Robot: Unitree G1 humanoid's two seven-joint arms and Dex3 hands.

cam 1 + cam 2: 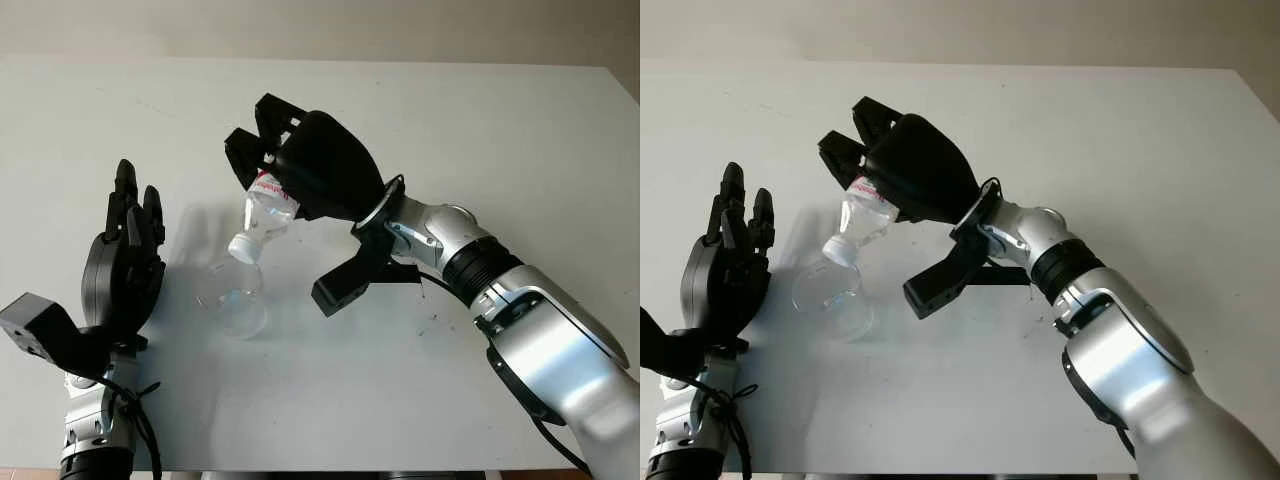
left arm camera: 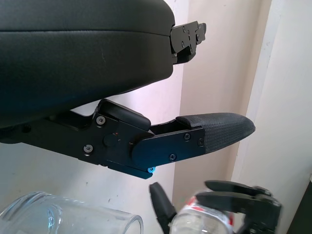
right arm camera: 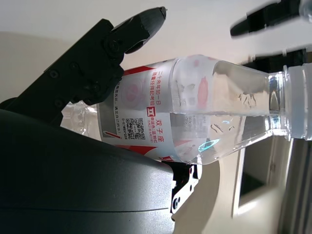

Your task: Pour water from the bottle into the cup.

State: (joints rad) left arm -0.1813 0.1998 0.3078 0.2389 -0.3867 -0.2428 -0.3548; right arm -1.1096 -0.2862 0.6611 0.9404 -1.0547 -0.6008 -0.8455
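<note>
My right hand (image 1: 290, 160) is shut on a clear plastic bottle (image 1: 262, 215) with a red and white label (image 3: 141, 114). The bottle is tilted mouth down, and its white neck (image 1: 243, 247) hangs just above the rim of a clear glass cup (image 1: 232, 293) standing on the white table (image 1: 420, 130). The bottle's upper part looks clear in the right wrist view. My left hand (image 1: 128, 235) is open, raised just left of the cup and not touching it. In the left wrist view the cup's rim (image 2: 68, 217) lies below the left hand's fingers (image 2: 214, 131).
A black bracket (image 1: 350, 275) on my right wrist juts out over the table right of the cup. The table's far edge (image 1: 320, 62) meets a pale wall.
</note>
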